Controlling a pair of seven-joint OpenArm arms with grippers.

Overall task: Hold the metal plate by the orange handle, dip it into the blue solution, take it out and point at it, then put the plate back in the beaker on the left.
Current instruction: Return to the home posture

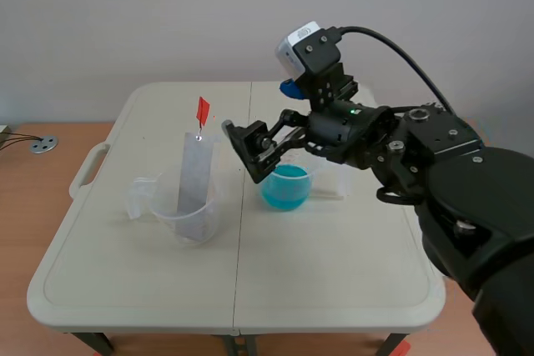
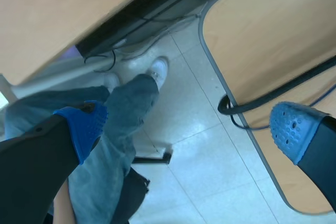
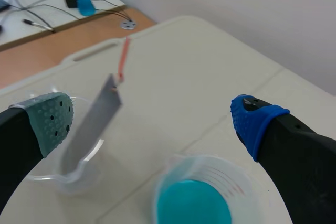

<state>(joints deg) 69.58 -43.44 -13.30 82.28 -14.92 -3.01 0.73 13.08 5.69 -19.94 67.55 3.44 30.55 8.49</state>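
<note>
The metal plate (image 1: pixel 193 174) stands tilted in the clear left beaker (image 1: pixel 188 210), with its orange handle (image 1: pixel 203 110) sticking up above the rim. To the right, the beaker of blue solution (image 1: pixel 286 187) sits on the white table (image 1: pixel 334 273). My right gripper (image 1: pixel 244 153) hangs open between the two beakers, above the table and level with the plate's upper part, touching nothing. In the right wrist view the plate (image 3: pixel 97 116), its handle (image 3: pixel 123 59) and the blue solution (image 3: pixel 195 203) lie ahead of the open right gripper (image 3: pixel 152 121). My left gripper (image 2: pixel 189 129) is open over the floor, away from the table.
The left wrist view shows a tiled floor, a person's leg in jeans (image 2: pixel 118 114) with a white shoe (image 2: pixel 157 69), and wooden desk edges with a black cable (image 2: pixel 273 95). A grey disc with a cable (image 1: pixel 43 145) lies left of the table. The table has a carry handle (image 1: pixel 88 168).
</note>
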